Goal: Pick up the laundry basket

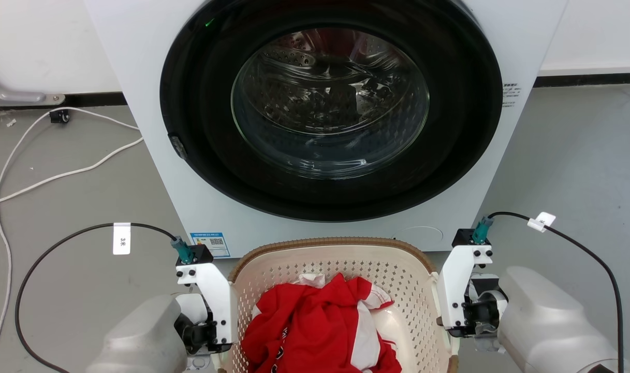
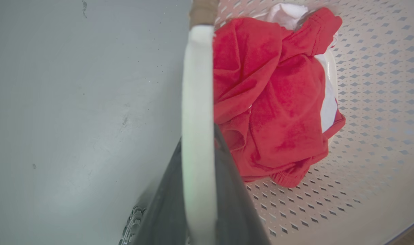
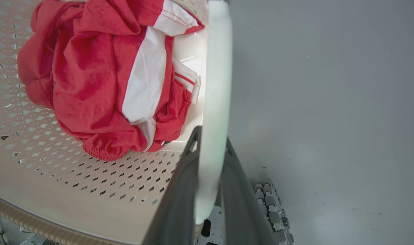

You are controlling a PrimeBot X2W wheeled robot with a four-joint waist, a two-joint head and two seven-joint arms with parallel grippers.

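Cream perforated plastic laundry basket (image 1: 325,242) with brown woven-look rim is located directly before the white front-loading washing machine (image 1: 149,77) and contains a red and white garment (image 1: 315,321). Left gripper (image 2: 197,136): fingers clamped on the left white side handle (image 2: 196,85). Right gripper (image 3: 212,136): fingers clamped on the right white side handle (image 3: 218,68).

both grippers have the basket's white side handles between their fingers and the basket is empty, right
Not empty: the laundry basket holds a red and white garment, plain in the head view. The rest stands: the left gripper has the left handle between its fingers, and the right gripper has the right handle.
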